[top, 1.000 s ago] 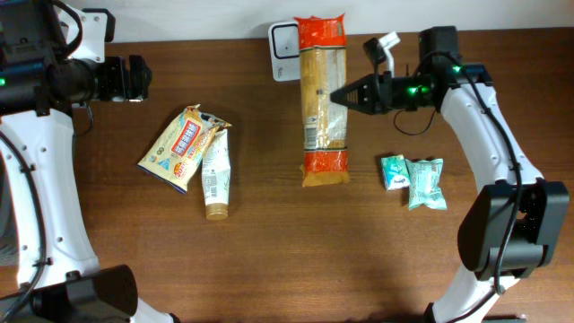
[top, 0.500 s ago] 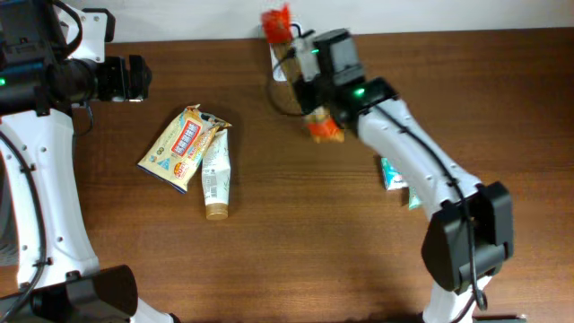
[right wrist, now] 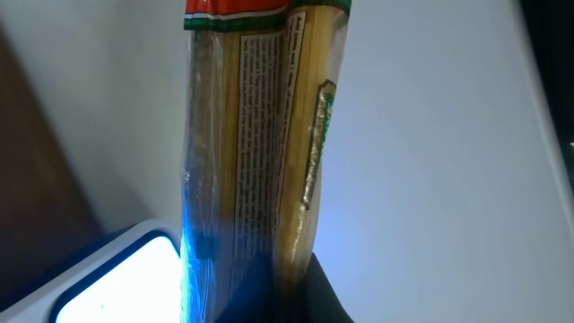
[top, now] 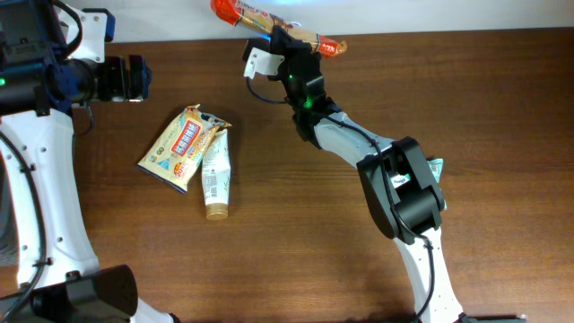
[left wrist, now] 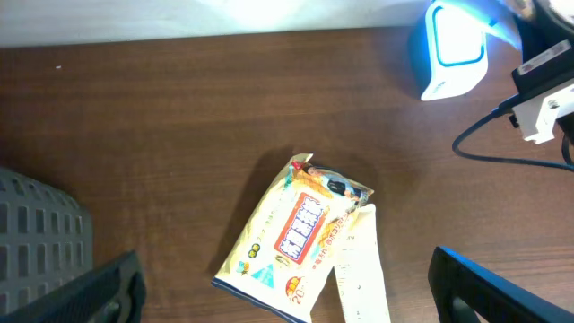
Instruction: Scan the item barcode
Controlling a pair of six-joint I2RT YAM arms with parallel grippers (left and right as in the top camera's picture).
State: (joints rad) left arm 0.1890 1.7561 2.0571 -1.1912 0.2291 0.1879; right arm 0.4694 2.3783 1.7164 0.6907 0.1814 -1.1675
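A long spaghetti pack [top: 269,20] with red ends is held off the table at the back edge, my right gripper [top: 289,47] shut on its middle. In the right wrist view the pack [right wrist: 260,135] stands upright from the gripper [right wrist: 269,301], printed label showing. Its lower part is lit blue just above the glowing white scanner [right wrist: 108,278]. The left wrist view shows that scanner [left wrist: 456,49] lit blue at the back of the table. My left gripper [top: 134,79] hangs open at the far left, empty, above and apart from the loose items.
A yellow snack packet [top: 184,144] and a white tube [top: 215,179] lie together left of centre, both also below the left gripper [left wrist: 287,292]. A green packet [top: 437,164] peeks out from behind the right arm. A grey grille [left wrist: 40,229] sits at the left.
The right arm has swung from the right side to the back centre, bringing the spaghetti pack over the scanner. The left arm has not moved.
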